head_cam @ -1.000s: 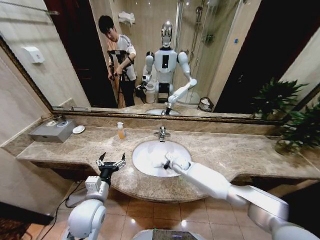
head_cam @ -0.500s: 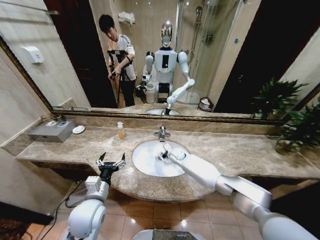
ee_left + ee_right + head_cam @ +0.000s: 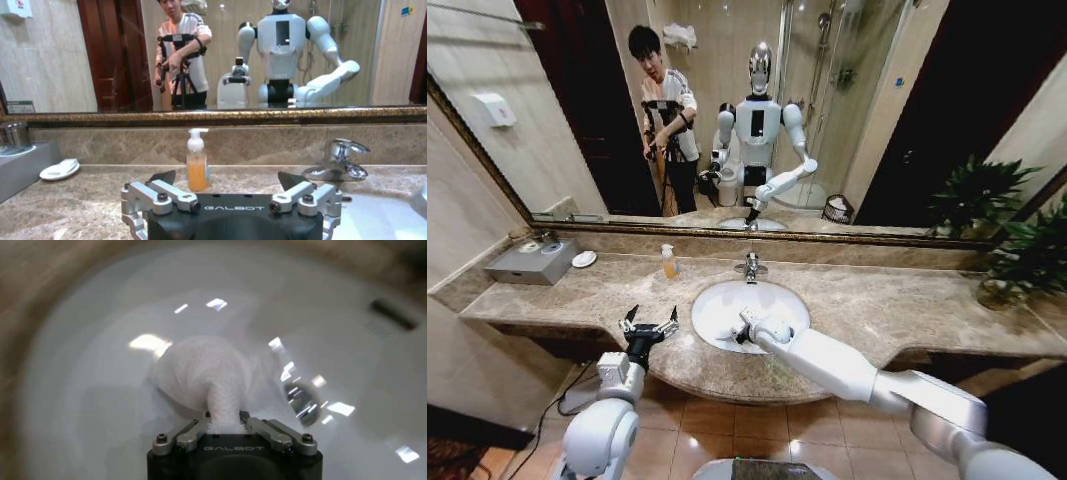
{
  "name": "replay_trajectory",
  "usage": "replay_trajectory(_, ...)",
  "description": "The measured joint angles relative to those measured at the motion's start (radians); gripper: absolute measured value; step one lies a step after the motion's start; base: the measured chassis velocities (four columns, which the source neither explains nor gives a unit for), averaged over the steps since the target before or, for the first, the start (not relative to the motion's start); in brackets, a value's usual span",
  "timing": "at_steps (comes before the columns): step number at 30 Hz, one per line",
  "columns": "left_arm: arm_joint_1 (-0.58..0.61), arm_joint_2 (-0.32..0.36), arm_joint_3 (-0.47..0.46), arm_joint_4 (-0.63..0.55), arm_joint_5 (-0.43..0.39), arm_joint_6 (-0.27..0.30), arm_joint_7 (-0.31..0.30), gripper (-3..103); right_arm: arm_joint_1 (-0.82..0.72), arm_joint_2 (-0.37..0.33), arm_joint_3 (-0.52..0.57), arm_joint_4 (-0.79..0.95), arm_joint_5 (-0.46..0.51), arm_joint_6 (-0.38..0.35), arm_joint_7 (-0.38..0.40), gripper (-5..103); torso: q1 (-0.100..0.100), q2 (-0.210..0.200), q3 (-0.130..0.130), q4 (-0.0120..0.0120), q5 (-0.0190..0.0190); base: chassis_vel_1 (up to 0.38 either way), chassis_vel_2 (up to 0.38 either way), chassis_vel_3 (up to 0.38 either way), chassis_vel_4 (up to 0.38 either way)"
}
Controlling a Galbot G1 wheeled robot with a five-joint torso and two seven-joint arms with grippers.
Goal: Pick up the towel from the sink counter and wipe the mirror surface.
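The towel (image 3: pixel 200 375) is a bunched white cloth hanging into the white basin (image 3: pixel 87 405), and my right gripper (image 3: pixel 225 421) is shut on its upper end. In the head view that right gripper (image 3: pixel 743 329) sits low over the basin's near left side, in the sink counter (image 3: pixel 877 300). My left gripper (image 3: pixel 649 324) stands open over the counter's front edge, left of the basin, with nothing between its fingers (image 3: pixel 163 176). The mirror (image 3: pixel 557 120) spans the wall behind the counter and reflects the robot.
A chrome faucet (image 3: pixel 750 266) stands behind the basin. To its left are an orange soap bottle (image 3: pixel 668 262), a small white dish (image 3: pixel 584 259) and a grey box (image 3: pixel 532 262). Green plants (image 3: pixel 1027 262) fill the counter's right end. Bare marble lies right of the basin.
My right gripper has swung from the middle of the basin toward its near left side, keeping hold of the towel. The left arm has not moved.
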Motion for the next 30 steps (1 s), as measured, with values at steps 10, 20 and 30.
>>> replay_trajectory(10, 0.000, 0.000, 0.000, 0.000, 0.000, 0.000, 0.000, 100, 0.075, 0.153, 0.067, -0.248, -0.113, 0.098, -0.035, 10, 0.000, 0.000, 0.000, 0.0002, -0.0001, 0.000, 0.000, 0.000, 0.000)
replay_trajectory(20, 0.000, 0.000, 0.000, 0.000, 0.000, 0.000, 0.000, 100, -0.011, 0.071, -0.049, -0.037, -0.023, 0.059, 0.015, 10, 0.000, 0.000, 0.000, 0.0000, 0.0002, 0.000, 0.000, 0.000, 0.000)
replay_trajectory(30, 0.000, 0.000, 0.000, 0.000, 0.000, 0.000, 0.000, 100, 0.031, 0.161, -0.028, -0.163, -0.046, 0.079, -0.009, 10, 0.000, 0.000, 0.000, 0.0007, 0.0001, 0.000, 0.000, 0.000, 0.000)
